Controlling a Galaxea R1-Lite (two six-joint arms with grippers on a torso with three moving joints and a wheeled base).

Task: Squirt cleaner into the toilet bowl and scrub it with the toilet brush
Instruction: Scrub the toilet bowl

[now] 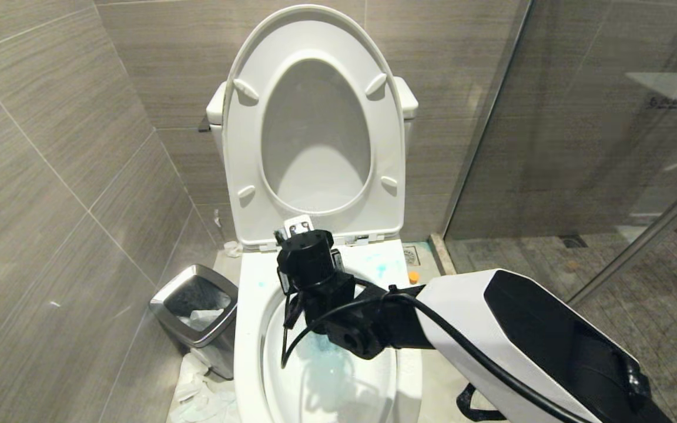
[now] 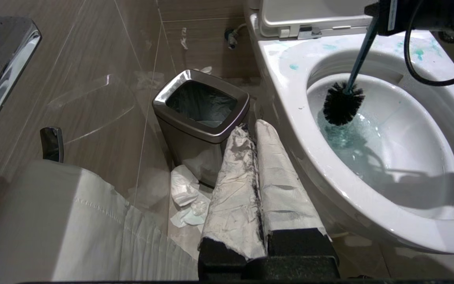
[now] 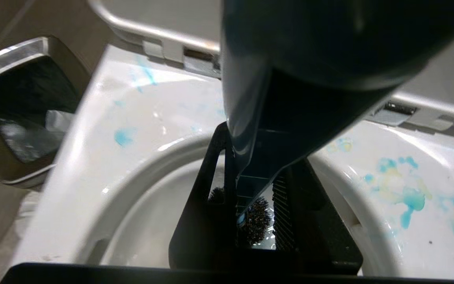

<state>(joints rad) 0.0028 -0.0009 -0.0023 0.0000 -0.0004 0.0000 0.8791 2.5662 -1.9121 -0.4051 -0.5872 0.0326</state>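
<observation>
Head view: right pincer (image 1: pixel 292 296) pinching slim slate-blue toilet brush (image 2: pixel 344 102), black bristles dipped in blue-tinted water of glossy white ceramic toilet bowl (image 2: pixel 373 197) at six o'clock. Probably light, stiff, wet-slippery; best gripped high on handle. Left pincer (image 2: pixel 256 138) pressed together, parked.

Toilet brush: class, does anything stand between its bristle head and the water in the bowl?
Nothing visible does. The right hand holds the toilet brush, whose head is already inside the toilet bowl, at the blue-tinted water.
</observation>
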